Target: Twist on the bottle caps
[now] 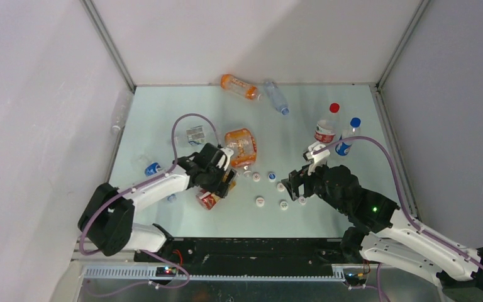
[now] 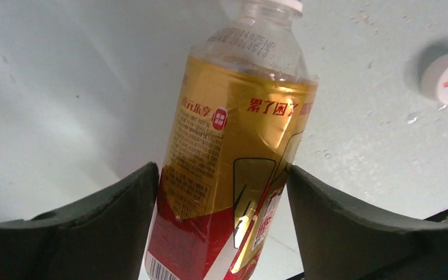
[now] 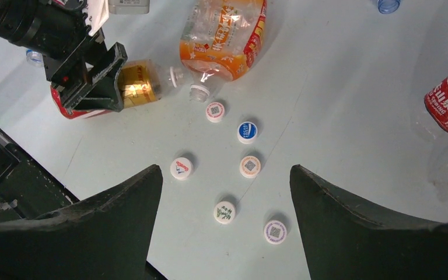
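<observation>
Left claw point(image 2: 223, 175): jaws wide, astride the lying tea bottle point(image 2: 233, 146), inner faces at its sides. Whether they press it cannot be told. The bottle lies left of centre, toward the front edge of the table point(image 1: 163, 113), with its neck just beside an orange bottle point(image 3: 224, 35).

Right claw point(image 3: 226, 169): wide open, holding nothing, hovering over six loose caps point(image 3: 249, 166) lying apart from each other.

Two upright bottles point(image 1: 327, 129) stand near the right wall point(image 1: 453, 126). Bare surface lies between them and the caps.
</observation>
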Controlling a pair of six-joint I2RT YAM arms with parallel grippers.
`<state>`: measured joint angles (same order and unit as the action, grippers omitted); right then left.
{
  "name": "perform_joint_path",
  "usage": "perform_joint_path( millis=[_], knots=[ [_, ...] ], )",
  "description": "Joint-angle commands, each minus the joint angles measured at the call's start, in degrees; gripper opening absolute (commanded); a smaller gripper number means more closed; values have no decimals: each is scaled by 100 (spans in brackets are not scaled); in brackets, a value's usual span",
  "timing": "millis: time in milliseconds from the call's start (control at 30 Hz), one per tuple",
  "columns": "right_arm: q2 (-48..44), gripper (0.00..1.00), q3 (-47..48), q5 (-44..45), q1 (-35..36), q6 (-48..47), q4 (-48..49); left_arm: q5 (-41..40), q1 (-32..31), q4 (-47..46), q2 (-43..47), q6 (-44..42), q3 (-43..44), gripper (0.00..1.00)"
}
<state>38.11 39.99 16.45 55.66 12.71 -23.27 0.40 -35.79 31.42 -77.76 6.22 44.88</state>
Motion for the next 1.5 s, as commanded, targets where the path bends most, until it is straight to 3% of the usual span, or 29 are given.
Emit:
perform_joint_path(
  millis=[0,200,500,767,1233,1467],
  knots=[
    [50,82,18,14,26,123,-68,-238,-140,-551,183,883,-200,86],
    [116,82,16,79,26,206,-270,-219,-143,-521,229,836,-207,99],
    [143,82,30,68,37,213,-277,163,-145,-421,465,712,-197,100],
    [149,82,35,77,35,207,-347,-744,-221,-195,631,710,-157,100],
    [230,82,62,74,43,180,-342,-2041,-751,-233,78,621,-30,100],
    [335,82,62,82,48,173,-372,-2032,-854,-52,-316,610,108,98]
  ],
)
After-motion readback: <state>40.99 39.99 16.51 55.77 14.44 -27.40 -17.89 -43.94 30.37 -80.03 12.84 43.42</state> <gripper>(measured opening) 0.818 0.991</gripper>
